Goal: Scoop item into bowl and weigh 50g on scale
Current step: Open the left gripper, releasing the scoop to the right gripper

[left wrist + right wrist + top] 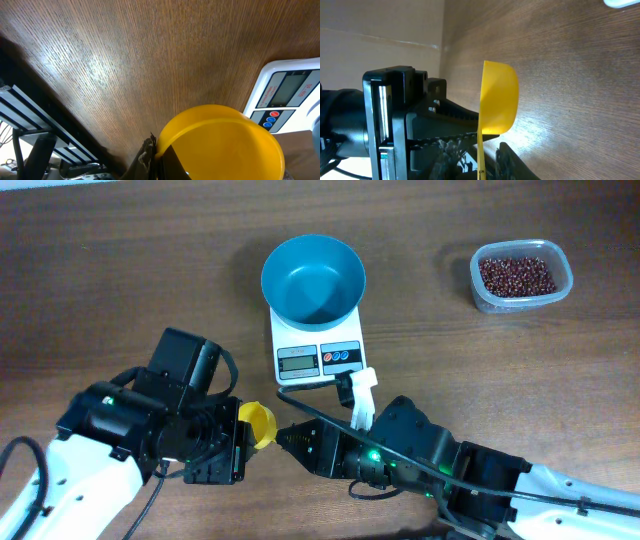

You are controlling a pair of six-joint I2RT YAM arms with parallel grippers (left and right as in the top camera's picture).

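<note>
The teal bowl (300, 280) stands empty on the white scale (318, 360), at the middle of the far side. The beans (516, 275) lie in a clear tub at the far right. My left gripper (247, 436) is shut on the rim of a yellow scoop (260, 423) just left of the scale's front. In the left wrist view the scoop (225, 145) fills the bottom, with my left gripper's jaws (160, 159) on its edge and the scale (290, 90) at the right. My right gripper (482, 162) is open, its fingers on either side of the scoop's thin handle (481, 150).
The clear tub (520, 246) sits about a bowl's width to the right of the scale. Both arms meet at the near middle of the wooden table (120, 260), with my right gripper (287, 437) pointing left at the scoop.
</note>
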